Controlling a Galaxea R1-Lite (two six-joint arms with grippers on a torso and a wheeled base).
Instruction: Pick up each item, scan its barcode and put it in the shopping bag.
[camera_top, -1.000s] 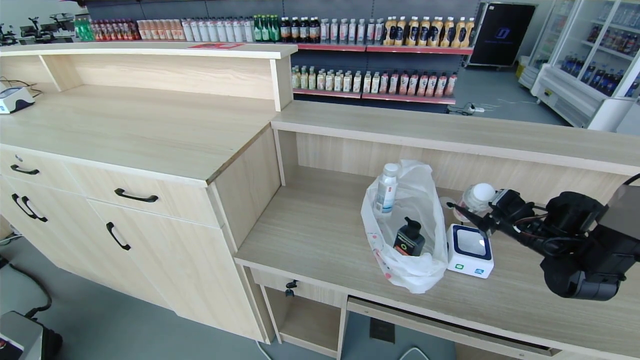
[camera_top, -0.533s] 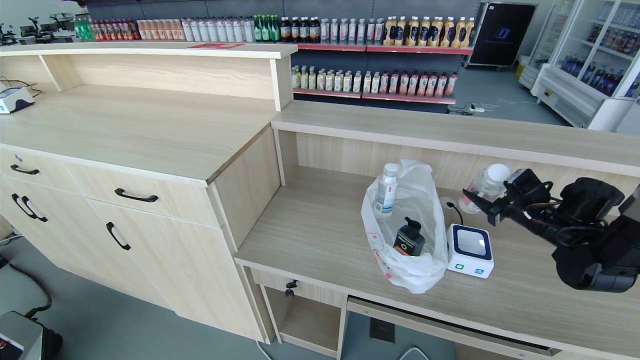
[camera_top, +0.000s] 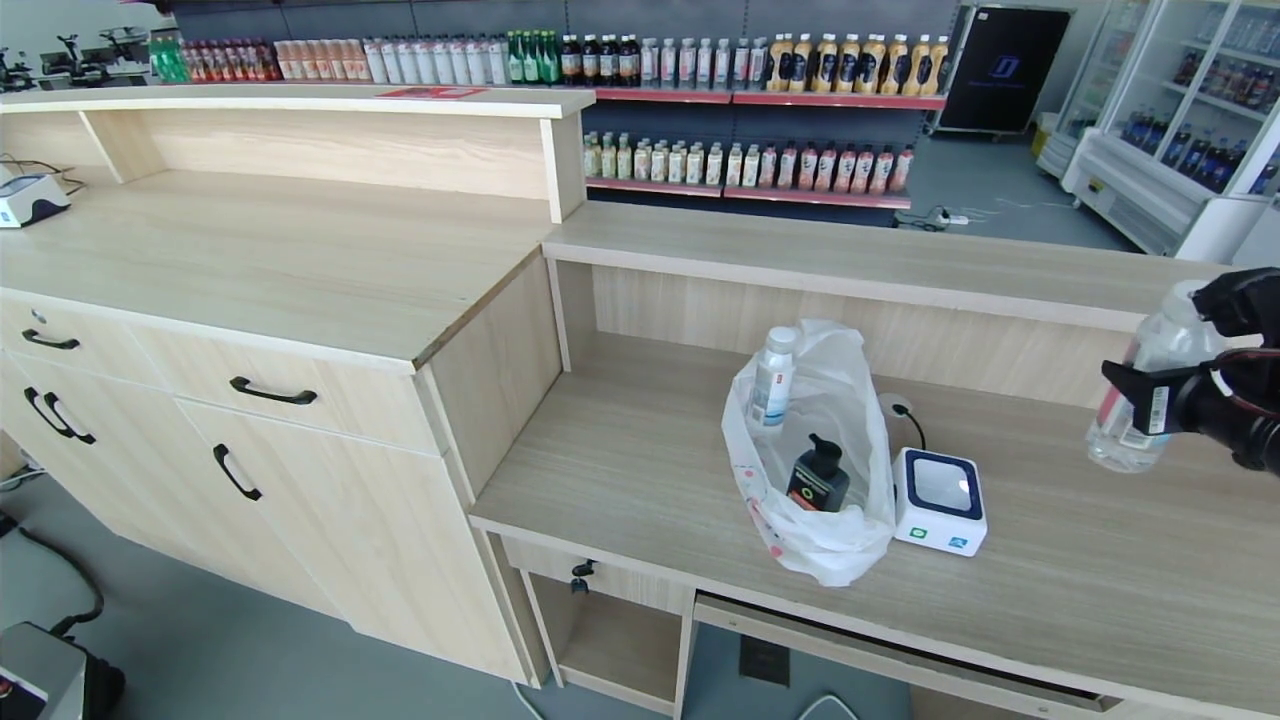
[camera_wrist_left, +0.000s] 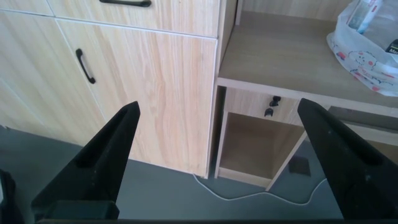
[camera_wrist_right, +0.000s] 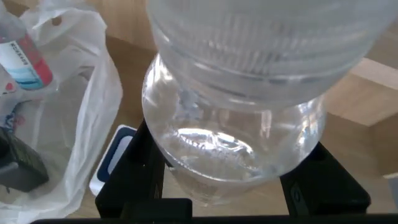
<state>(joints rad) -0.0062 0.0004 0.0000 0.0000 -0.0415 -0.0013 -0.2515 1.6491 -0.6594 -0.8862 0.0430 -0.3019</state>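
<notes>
Right gripper (camera_top: 1180, 345) is clamping a clear ribbed plastic bottle (camera_top: 1132, 432) right of the boxy scanner (camera_top: 938, 500); left gripper (camera_wrist_left: 217, 109) is gaping.

Light wooden counter (camera_top: 300, 260) with black-handled drawers (camera_top: 270, 392), 2 shelves of bottled drinks (camera_top: 740, 165) behind, glass-door fridges (camera_top: 1180, 120) far right

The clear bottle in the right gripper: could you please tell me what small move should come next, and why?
Probably bring the clear bottle, held by the right gripper, over the scanner, barcode facing its window: it hangs far to the scanner's right.
</notes>
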